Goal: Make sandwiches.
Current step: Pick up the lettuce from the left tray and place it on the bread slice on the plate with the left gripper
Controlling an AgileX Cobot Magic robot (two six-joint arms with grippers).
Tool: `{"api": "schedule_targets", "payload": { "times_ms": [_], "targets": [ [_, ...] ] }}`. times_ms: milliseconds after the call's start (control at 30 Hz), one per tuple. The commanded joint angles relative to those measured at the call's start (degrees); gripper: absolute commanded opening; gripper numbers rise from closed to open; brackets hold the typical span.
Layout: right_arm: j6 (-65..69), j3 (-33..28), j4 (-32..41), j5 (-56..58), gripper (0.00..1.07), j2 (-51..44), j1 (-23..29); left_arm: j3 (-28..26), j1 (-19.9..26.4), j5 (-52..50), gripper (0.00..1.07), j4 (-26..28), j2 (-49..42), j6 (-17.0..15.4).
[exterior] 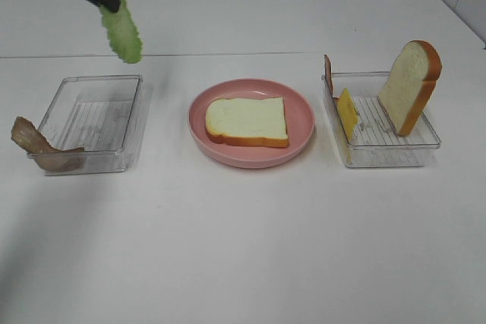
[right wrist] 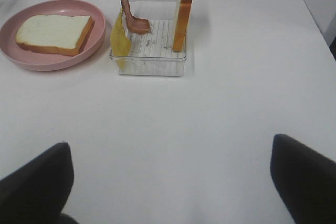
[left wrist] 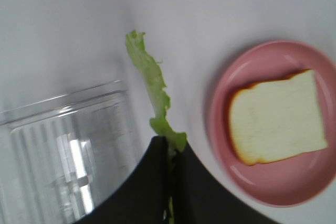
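Green lettuce (exterior: 121, 32) is hanging from my left claw (left wrist: 170, 146), which is clamping it; my right claw (right wrist: 170, 182) is gaping open.

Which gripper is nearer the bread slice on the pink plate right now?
Left. The left gripper, holding lettuce, hangs beside the plate; the right gripper sits well back, open.

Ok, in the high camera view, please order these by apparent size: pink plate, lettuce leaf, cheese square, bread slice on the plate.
1. pink plate
2. bread slice on the plate
3. lettuce leaf, held up high, so perhaps enlarged by nearness
4. cheese square, standing tilted, so its face is foreshortened
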State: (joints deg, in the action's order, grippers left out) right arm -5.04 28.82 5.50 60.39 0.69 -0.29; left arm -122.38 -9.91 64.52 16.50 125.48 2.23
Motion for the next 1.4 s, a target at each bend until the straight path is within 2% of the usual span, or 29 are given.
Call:
{"api": "schedule_targets", "payload": {
  "times_ms": [33, 67, 100, 333, 400, 567, 767, 1200, 1267, 1367, 1400],
  "targets": [
    [0.23, -0.11, 0.0, -0.11, 0.97, 0.11, 0.0, -2.41, -3.72, -1.15, 0.0, 8.42, 0.34, 4.3],
    [0.23, -0.11, 0.0, -0.11, 0.97, 0.11, 0.0, -2.41, -3.72, -1.15, 0.0, 8.42, 0.34, 4.3],
    [0.23, -0.11, 0.0, -0.11, 0.97, 0.11, 0.0, -3.32, -5.16, -1.2, 0.0, 10.71, 1.43, 5.67],
    [0.23, -0.11, 0.0, -0.11, 0.97, 0.11, 0.0, -3.9, -9.51, -4.18, 0.0, 15.58, 4.87, 6.93],
    [0.23, -0.11, 0.0, -0.11, 0.97, 0.11, 0.0, -3.9, -11.46, -6.07, 0.0, 18.33, 6.65, 8.88],
    [0.23, -0.11, 0.0, -0.11, 0.97, 0.11, 0.0, -3.9, -13.98, -9.28, 0.0, 22.17, 9.4, 10.54],
    [0.23, -0.11, 0.0, -0.11, 0.97, 0.11, 0.0, -3.9, -16.27, -11.46, 0.0, 25.61, 12.49, 10.54],
    [0.23, -0.11, 0.0, -0.11, 0.97, 0.11, 0.0, -3.9, -17.48, -11.86, 0.0, 26.36, 16.67, 10.37],
    [0.23, -0.11, 0.0, -0.11, 0.97, 0.11, 0.0, -3.9, -17.48, -11.12, 0.0, 23.49, 17.76, 10.43],
    [0.23, -0.11, 0.0, -0.11, 0.97, 0.11, 0.0, -3.9, -17.48, -11.12, 0.0, 22.69, 17.82, 10.26],
    [0.23, -0.11, 0.0, -0.11, 0.97, 0.11, 0.0, -3.9, -17.48, -11.06, 0.0, 20.57, 17.93, 10.2]
  ]
}}
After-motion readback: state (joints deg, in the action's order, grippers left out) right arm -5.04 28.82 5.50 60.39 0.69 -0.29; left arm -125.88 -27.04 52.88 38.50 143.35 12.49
